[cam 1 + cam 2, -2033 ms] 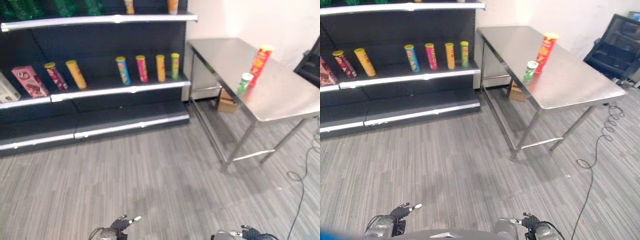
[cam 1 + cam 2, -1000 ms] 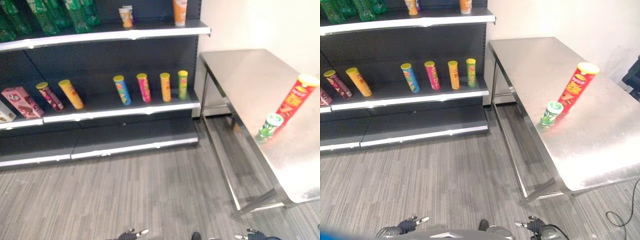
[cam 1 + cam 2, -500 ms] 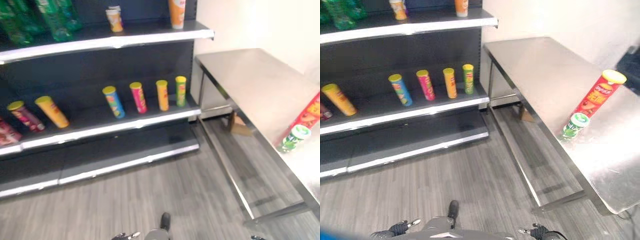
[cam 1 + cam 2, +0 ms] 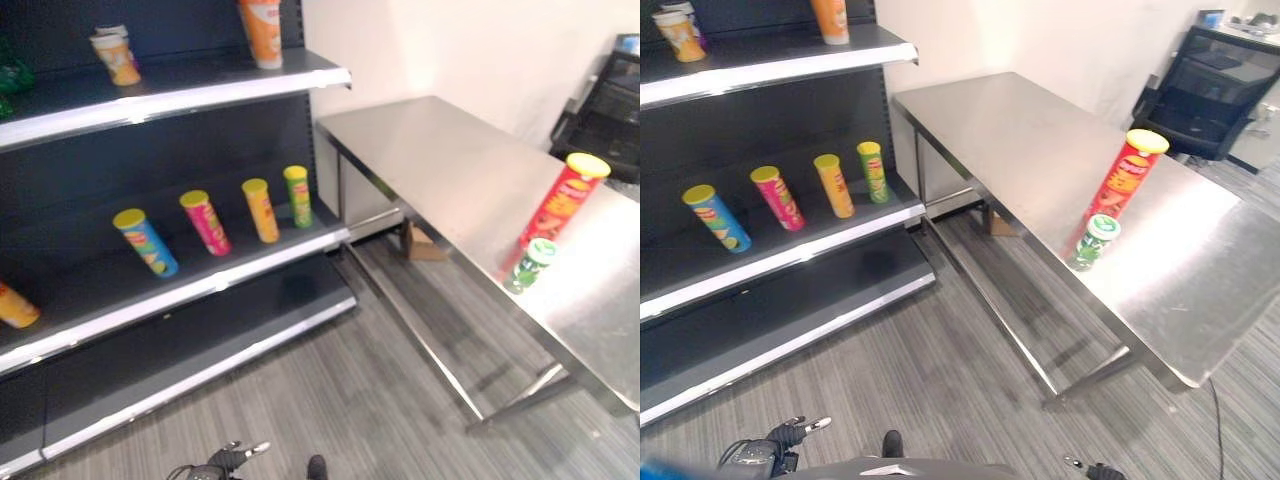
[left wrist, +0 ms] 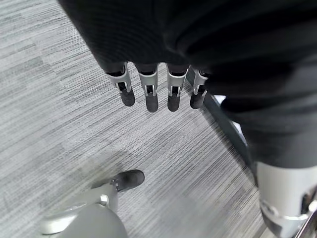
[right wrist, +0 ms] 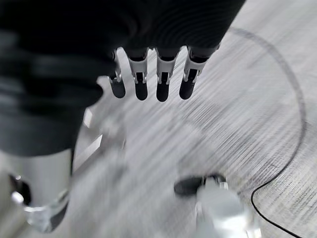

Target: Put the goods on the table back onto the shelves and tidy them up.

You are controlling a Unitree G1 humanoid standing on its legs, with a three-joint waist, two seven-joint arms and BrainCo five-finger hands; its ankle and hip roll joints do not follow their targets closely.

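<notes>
A tall red can with a yellow lid (image 4: 1123, 175) stands on the steel table (image 4: 1020, 130), on its right half. A short green can (image 4: 1093, 241) stands just in front of it, near the table's edge. On the dark shelf unit to the left, the middle shelf (image 4: 200, 285) carries a row of leaning cans: blue (image 4: 146, 243), pink (image 4: 205, 222), orange (image 4: 261, 210) and green (image 4: 297, 196). My left hand (image 5: 148, 94) hangs low over the floor, fingers straight and holding nothing. My right hand (image 6: 148, 82) hangs the same way, far from both cans.
The upper shelf holds an orange cup (image 4: 263, 18) and a smaller cup (image 4: 117, 57). A cardboard box (image 4: 425, 243) sits on the floor under the table. A black office chair (image 4: 1210, 90) stands beyond the table's far right. Grey striped floor lies between shelf and table.
The whole picture has swung: the shelves slid left and the table with both cans came toward the middle, so the camera turned right. Both hands stay low and hold nothing.
</notes>
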